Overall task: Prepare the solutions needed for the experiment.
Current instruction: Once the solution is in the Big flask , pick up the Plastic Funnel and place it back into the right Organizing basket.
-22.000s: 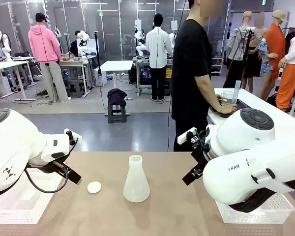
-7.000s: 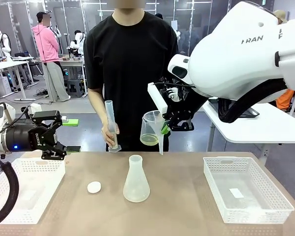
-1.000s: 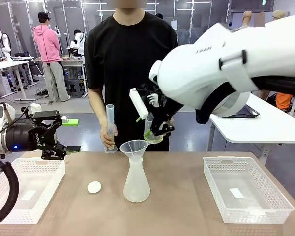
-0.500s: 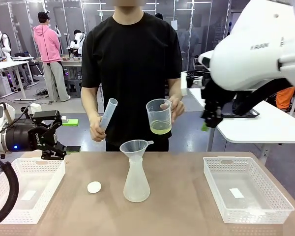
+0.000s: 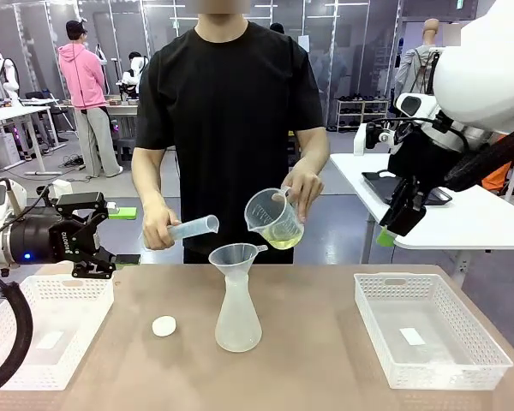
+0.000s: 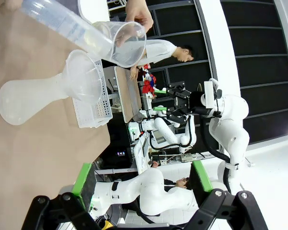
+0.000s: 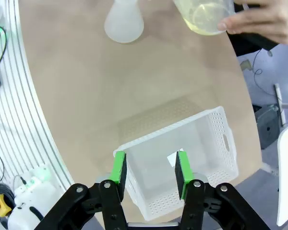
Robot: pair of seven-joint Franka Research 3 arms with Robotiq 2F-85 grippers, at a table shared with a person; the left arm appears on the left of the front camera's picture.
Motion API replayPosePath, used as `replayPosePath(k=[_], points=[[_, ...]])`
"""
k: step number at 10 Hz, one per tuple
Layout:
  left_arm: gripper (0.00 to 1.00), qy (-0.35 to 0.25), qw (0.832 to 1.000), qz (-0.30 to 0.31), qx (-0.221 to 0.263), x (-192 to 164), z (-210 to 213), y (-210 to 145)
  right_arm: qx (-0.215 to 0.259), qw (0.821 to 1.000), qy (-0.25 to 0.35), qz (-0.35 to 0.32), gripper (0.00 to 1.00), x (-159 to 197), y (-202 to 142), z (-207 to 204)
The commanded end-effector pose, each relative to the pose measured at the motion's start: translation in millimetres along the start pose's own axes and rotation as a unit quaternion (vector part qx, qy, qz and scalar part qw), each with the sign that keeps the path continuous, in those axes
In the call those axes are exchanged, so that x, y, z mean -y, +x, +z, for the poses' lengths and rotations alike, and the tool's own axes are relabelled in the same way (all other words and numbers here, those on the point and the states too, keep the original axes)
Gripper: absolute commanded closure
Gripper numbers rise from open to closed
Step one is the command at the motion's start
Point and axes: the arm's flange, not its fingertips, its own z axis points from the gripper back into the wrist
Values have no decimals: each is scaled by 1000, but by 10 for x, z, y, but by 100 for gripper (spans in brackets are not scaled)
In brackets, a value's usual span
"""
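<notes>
The left gripper (image 5: 127, 235) hangs with its green-padded jaws spread wide and nothing between them, fingers pointing towards the middle of the table (image 5: 325, 351). Below the gripper's body sits a white mesh basket (image 5: 34, 334).

The right gripper (image 7: 150, 167) hangs high, its jaws about half open and empty. Its wrist view looks down past the pads onto a second white basket (image 7: 201, 143) beneath it.

Between the two grippers, well apart from both and lower than either, a frosted conical flask (image 5: 237, 321) stands upright on the table. A clear funnel (image 5: 234, 255) is seated in its neck. A small white round stopper (image 5: 164, 325) lies on the table near the flask, on the left gripper's side.

Beyond the flask, at about the left gripper's height, a person's hand (image 5: 301, 188) tilts a clear beaker (image 5: 265, 214) over the funnel. The pale yellow-green solution (image 5: 284, 241) pools in the beaker's lowest part, just above the funnel.

The person's other hand (image 5: 158, 233) holds a clear measuring cylinder (image 5: 195, 227) almost level, its open end towards the beaker. The person stands at the far edge of the table.
</notes>
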Motion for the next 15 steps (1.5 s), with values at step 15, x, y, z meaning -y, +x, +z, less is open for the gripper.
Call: replayPosePath(k=[15], points=[[0,1,1000,-2,1,11,15,4,200,659,386,-614,47,-156,-1130,-454]])
